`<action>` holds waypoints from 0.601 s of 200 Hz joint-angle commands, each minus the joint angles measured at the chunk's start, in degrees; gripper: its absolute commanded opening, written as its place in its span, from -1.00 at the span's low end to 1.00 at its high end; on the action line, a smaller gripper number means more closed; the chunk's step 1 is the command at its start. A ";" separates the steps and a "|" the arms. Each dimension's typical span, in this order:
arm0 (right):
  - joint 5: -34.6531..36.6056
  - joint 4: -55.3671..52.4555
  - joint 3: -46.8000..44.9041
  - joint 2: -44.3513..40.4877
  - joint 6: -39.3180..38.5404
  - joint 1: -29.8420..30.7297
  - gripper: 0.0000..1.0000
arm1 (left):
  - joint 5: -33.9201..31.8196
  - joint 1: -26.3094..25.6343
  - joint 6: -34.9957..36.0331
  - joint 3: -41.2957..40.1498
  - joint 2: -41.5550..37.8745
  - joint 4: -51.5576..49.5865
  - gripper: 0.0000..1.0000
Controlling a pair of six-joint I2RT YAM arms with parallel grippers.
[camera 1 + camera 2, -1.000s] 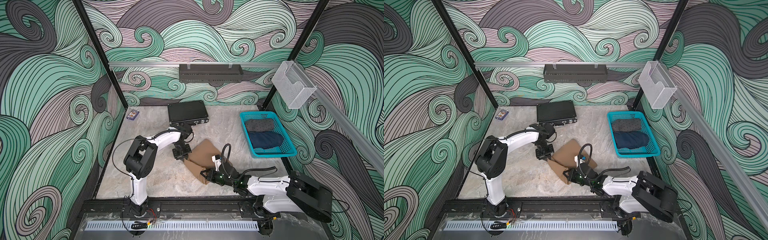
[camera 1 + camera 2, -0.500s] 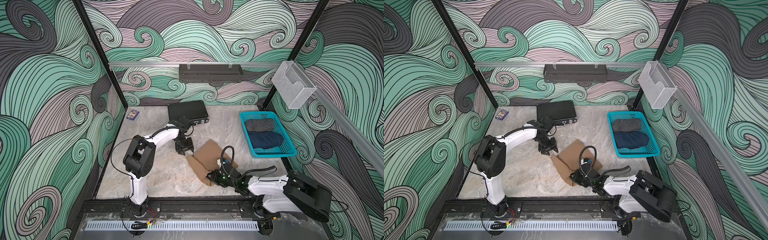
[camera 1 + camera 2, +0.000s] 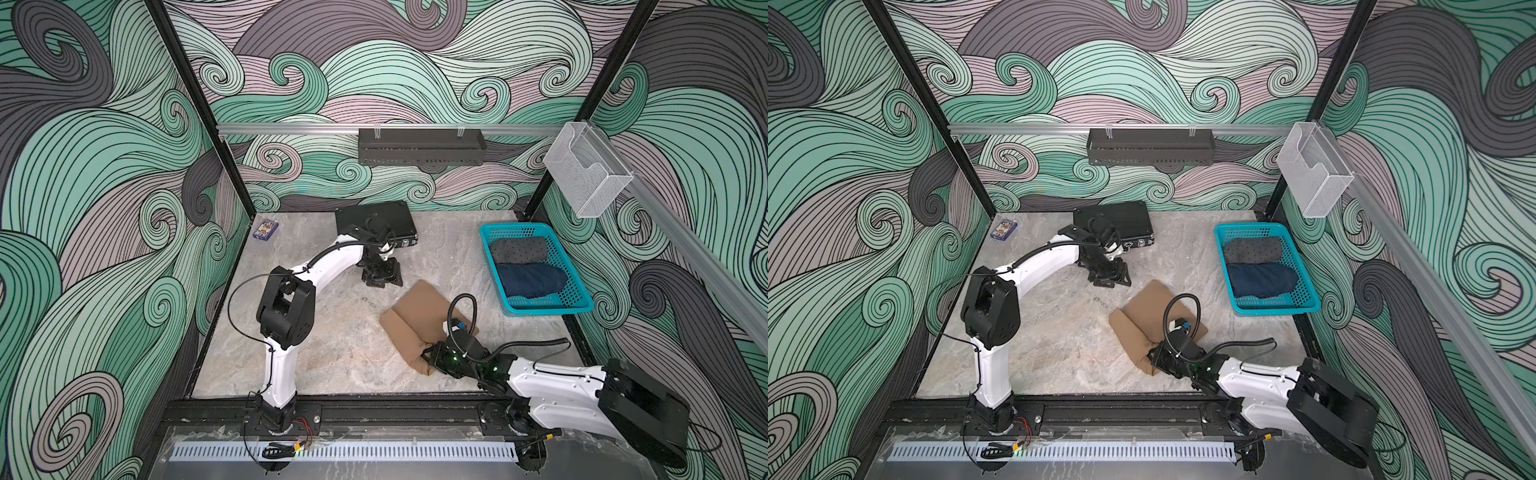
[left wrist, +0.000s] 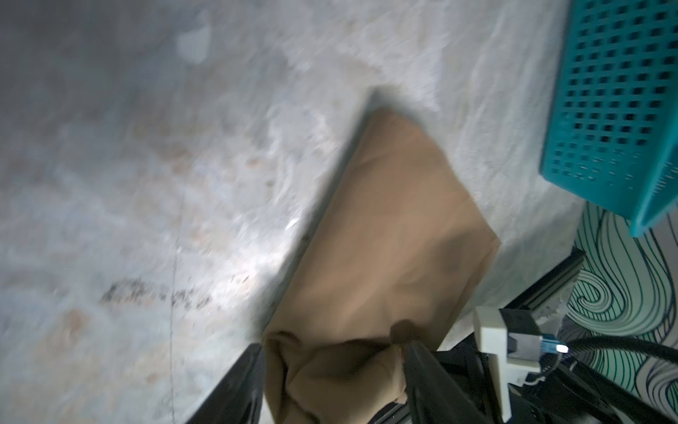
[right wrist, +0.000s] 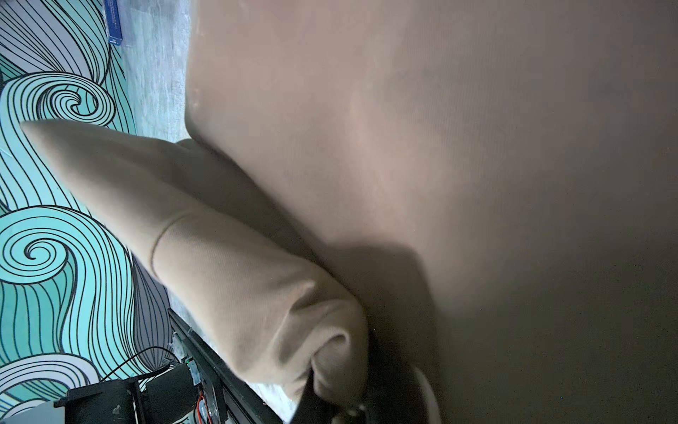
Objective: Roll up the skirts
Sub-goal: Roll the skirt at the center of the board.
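Both top views are evenly lit, sharp, bowed at edges. Left wrist view is smeared; tan skirt beside the right gripper lies shadowed.

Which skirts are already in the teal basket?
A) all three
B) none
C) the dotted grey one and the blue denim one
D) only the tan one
C: the dotted grey skirt and the blue denim skirt lie side by side inside the teal basket, while the tan skirt lies partly rolled on the table outside it.
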 commanded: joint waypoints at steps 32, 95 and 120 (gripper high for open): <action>0.90 -8.01 -1.27 2.66 -1.96 -0.52 -1.00 | 10.62 -2.46 13.30 9.66 15.10 -6.45 0.22; 1.19 -9.53 -1.07 1.22 -3.10 -0.70 -1.00 | 7.78 -5.80 13.27 19.18 26.95 -11.05 0.04; 1.51 -11.01 -0.49 0.26 -3.78 -0.96 -1.00 | 4.37 -5.41 9.82 19.97 28.23 -10.68 -1.00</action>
